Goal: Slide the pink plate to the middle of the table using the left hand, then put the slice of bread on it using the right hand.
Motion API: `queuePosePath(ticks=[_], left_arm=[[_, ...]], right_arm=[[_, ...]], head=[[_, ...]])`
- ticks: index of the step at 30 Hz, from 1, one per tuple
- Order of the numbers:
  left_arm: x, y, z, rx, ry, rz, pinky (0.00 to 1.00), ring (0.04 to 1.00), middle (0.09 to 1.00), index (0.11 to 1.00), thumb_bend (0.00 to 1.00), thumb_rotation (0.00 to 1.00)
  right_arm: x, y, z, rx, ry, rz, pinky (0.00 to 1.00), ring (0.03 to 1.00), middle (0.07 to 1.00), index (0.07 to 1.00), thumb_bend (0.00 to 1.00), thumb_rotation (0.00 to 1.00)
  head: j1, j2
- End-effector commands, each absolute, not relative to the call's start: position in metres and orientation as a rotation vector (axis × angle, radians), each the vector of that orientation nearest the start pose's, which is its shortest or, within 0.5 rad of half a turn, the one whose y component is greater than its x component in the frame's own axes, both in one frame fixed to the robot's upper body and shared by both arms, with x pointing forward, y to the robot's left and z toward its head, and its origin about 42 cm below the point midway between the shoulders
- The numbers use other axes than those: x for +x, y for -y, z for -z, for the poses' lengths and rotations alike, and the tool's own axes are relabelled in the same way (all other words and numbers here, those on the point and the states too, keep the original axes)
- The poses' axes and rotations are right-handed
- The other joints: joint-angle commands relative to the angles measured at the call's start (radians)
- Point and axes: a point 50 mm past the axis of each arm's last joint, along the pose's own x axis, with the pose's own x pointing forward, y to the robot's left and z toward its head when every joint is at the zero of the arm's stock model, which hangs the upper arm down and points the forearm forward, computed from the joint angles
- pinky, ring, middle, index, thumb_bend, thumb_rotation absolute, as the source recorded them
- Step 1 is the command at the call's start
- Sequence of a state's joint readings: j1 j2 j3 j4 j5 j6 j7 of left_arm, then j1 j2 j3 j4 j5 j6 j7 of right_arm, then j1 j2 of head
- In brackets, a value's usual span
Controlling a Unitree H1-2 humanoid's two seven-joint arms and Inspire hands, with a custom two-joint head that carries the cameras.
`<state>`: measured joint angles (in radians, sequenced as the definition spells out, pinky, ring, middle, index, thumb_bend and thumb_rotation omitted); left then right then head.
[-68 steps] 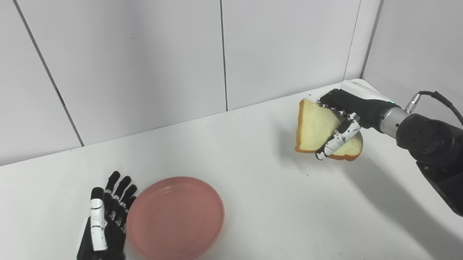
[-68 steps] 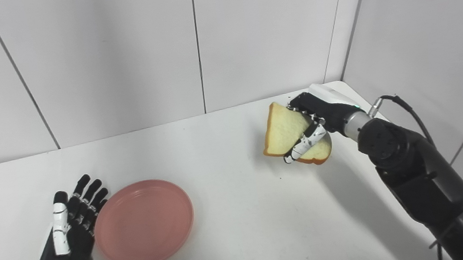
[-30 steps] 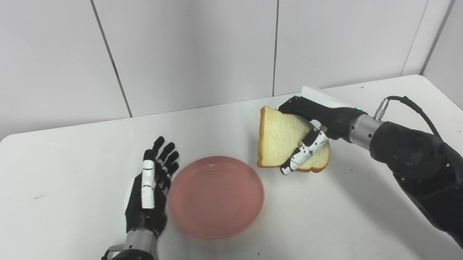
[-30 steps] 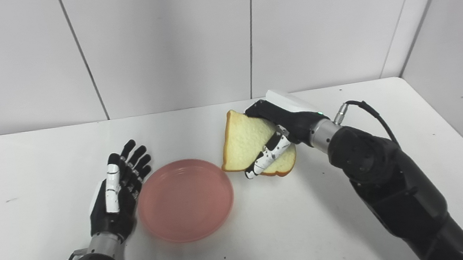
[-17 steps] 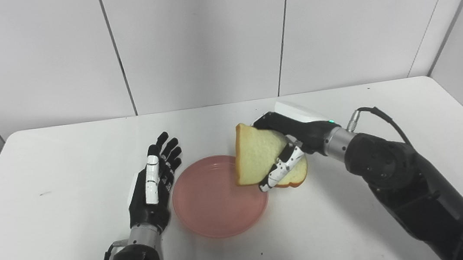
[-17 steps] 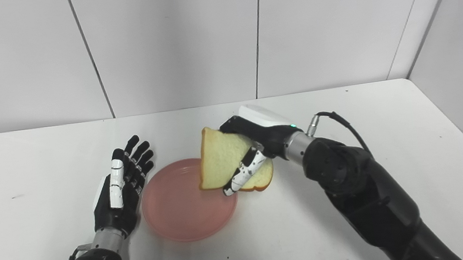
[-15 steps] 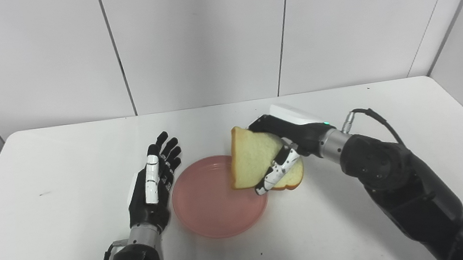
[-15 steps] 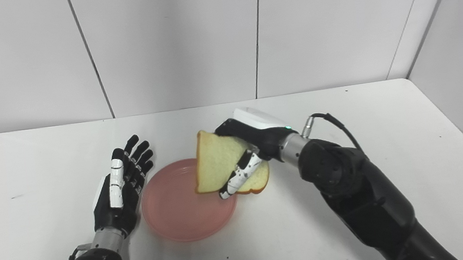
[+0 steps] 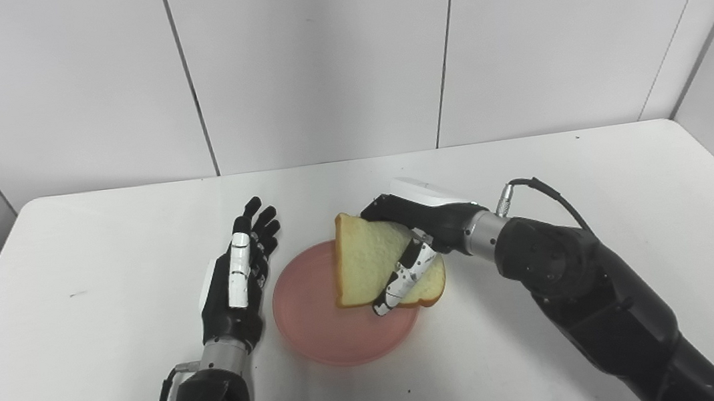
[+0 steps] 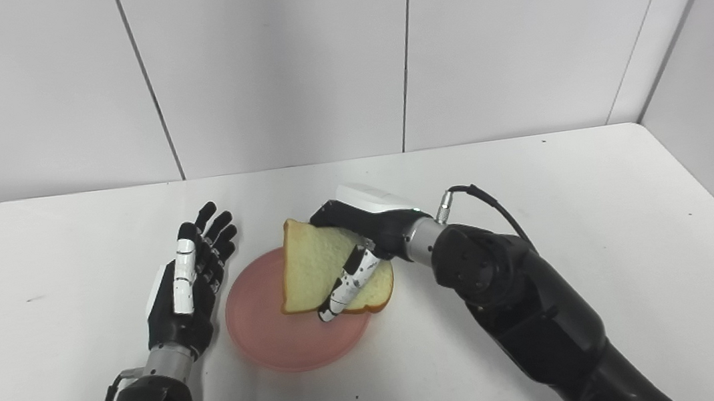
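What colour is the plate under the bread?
Pink plate, clearest in the left eye view.

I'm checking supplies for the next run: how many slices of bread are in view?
1. The slice of bread is held tilted in the right hand, over the right part of the pink plate. Nothing seems hidden elsewhere.

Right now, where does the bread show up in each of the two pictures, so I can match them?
Left eye view: the bread sits just right of centre, tilted, over the right part of the pink plate.
Right eye view: the bread sits a bit left of centre, over the same side of the plate.
Shared landmark: the right robot hand holding it, with the open left robot hand beside the plate.
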<state>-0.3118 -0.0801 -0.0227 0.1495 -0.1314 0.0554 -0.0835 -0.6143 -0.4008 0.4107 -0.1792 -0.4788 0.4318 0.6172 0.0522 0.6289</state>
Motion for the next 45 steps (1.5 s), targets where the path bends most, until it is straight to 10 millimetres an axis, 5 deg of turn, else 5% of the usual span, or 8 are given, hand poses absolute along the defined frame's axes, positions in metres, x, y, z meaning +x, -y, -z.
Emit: queuePosePath(ticks=[1,13,27,40,42,43,45], left_arm=[[0.387,-0.139,-0.176,-0.187,0.171,0.231,0.98,0.945,0.932,0.930,0.75,0.96],[0.388,-0.135,-0.178,-0.186,0.174,0.222,0.98,0.943,0.928,0.928,0.75,0.97],[0.388,-0.134,-0.178,-0.186,0.177,0.221,0.98,0.942,0.927,0.929,0.74,0.98],[0.390,-0.131,-0.178,-0.189,0.175,0.216,0.98,0.942,0.923,0.922,0.74,0.97],[0.390,-0.131,-0.178,-0.188,0.175,0.217,0.98,0.941,0.925,0.923,0.74,0.98],[0.390,-0.131,-0.178,-0.190,0.175,0.218,0.98,0.940,0.926,0.923,0.74,0.98],[0.390,-0.131,-0.178,-0.189,0.176,0.217,0.98,0.940,0.926,0.922,0.74,0.98]], right_arm=[[0.405,0.161,-0.304,-1.076,0.229,-0.645,0.23,0.328,0.410,0.522,0.52,0.00],[0.409,0.140,-0.282,-1.124,0.223,-0.638,0.35,0.422,0.461,0.507,0.53,0.00],[0.411,0.119,-0.255,-1.139,0.245,-0.616,0.31,0.400,0.472,0.494,0.53,0.00],[0.410,0.118,-0.250,-1.210,0.320,-0.590,0.50,0.569,0.492,0.496,0.53,0.01],[0.408,0.121,-0.252,-1.213,0.336,-0.590,0.53,0.611,0.624,0.497,0.52,0.11],[0.408,0.122,-0.253,-1.215,0.342,-0.590,0.57,0.658,0.711,0.689,0.71,0.20],[0.406,0.125,-0.256,-1.224,0.348,-0.586,0.62,0.715,0.792,0.816,0.80,0.26]], head=[[0.004,-0.001],[0.027,0.001],[0.025,0.000],[0.024,-0.001],[0.024,-0.003],[0.024,-0.003],[0.023,-0.003]])
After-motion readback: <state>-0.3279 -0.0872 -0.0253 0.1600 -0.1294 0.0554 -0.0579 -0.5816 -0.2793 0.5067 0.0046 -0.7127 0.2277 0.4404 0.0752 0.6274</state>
